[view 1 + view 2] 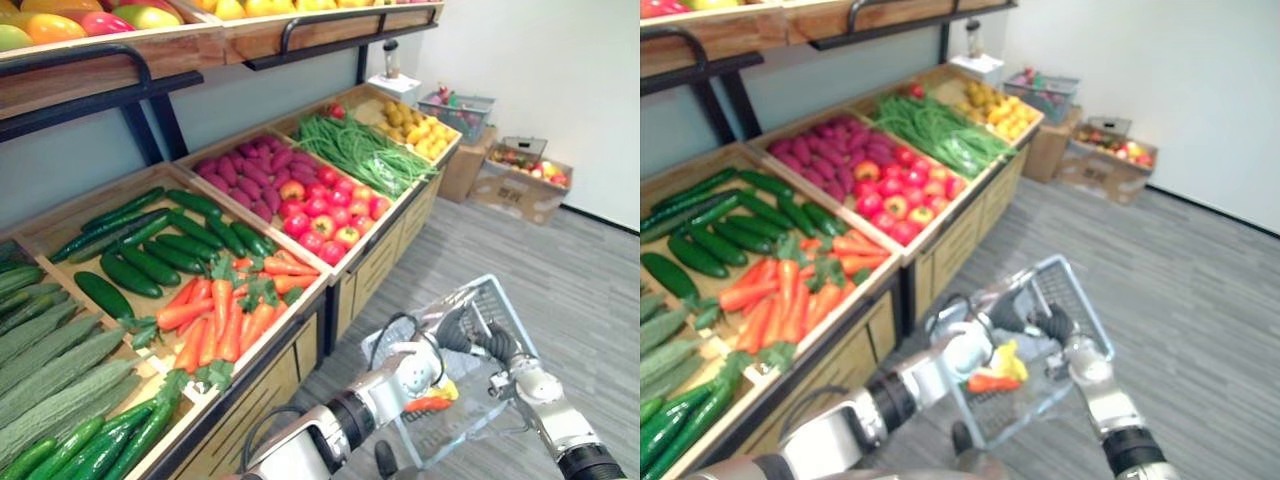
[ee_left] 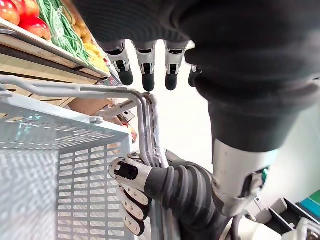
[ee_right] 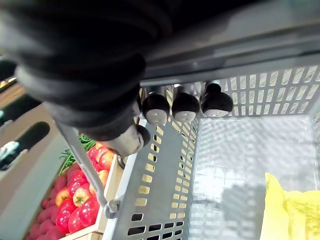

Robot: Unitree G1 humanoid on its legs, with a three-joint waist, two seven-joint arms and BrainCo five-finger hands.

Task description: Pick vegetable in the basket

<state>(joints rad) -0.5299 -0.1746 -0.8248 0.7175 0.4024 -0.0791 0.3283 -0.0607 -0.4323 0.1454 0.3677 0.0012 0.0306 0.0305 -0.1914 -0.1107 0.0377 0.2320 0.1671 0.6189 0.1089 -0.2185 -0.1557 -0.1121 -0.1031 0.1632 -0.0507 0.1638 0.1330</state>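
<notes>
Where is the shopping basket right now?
The basket hangs by its handle from the right hand, low and to the right in the head views. It is over the grey floor beside the carrots, and the left hand hovers over it.

Head stereo pair downward over produce stall [image 1: 290,365] and basket [image 2: 60,165]; both wrist views very close at that basket's rim.

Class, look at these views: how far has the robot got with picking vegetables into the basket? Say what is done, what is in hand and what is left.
Done: an orange vegetable and a yellow item lie in the grey mesh basket. In hand: the right hand is curled round its metal handle; the left hand is open by the rim, holding nothing. Left: probably further picks, perhaps from the carrots.
</notes>
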